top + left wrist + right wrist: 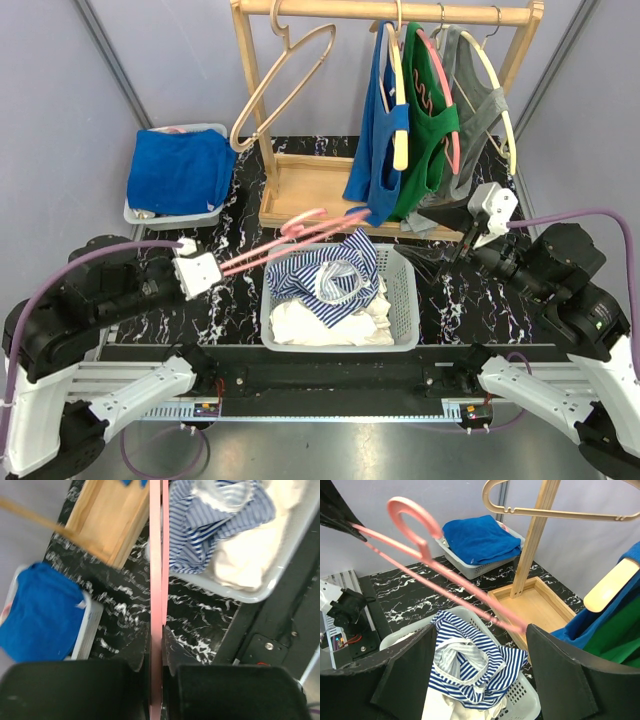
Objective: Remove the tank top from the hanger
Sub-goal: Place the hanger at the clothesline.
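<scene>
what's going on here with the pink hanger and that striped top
The left gripper is shut on a bare pink hanger, holding it above the table with its hook end just beyond the white basket. The blue-and-white striped tank top is off the hanger and lies crumpled in the basket on pale clothes. The right gripper is open and empty, beside the wooden clothes rack, where blue, green and grey tops hang.

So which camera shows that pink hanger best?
The right wrist view: the pink hanger runs large across it, hook and one shoulder clear, nothing hanging on it. The top external view shows it whole but small, held by the left gripper. The left wrist view shows only a pink strip between the fingers.
</scene>
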Controlling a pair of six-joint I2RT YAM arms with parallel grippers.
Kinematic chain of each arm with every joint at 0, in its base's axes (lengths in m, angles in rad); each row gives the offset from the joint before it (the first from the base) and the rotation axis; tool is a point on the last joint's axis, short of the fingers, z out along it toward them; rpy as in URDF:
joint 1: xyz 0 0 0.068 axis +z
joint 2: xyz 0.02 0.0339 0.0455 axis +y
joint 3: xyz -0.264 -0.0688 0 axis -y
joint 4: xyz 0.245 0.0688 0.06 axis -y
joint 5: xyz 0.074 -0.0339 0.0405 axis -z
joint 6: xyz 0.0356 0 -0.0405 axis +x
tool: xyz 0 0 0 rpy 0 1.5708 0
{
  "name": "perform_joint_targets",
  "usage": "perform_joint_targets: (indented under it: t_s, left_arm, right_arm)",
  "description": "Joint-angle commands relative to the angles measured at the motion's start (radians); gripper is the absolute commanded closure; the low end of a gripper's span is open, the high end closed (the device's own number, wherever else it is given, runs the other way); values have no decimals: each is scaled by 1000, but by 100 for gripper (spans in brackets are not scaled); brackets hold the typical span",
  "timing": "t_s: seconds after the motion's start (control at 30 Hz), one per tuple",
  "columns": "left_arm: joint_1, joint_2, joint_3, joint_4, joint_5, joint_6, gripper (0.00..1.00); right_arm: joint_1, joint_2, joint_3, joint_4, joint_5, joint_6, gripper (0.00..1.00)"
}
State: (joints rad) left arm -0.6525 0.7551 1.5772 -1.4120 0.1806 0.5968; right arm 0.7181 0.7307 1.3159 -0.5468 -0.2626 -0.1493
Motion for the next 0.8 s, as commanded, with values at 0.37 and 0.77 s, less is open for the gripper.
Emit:
perform_joint_targets:
  t_s: [0.37,0.77]
  left_arm:
    - [39,449,282,333,-219,-336,100]
    - [91,759,576,472,-334,-385,100]
  right_arm:
    - [0,-39,-6,62,68,56,21]
    - [1,-34,-38,68,80,70,23]
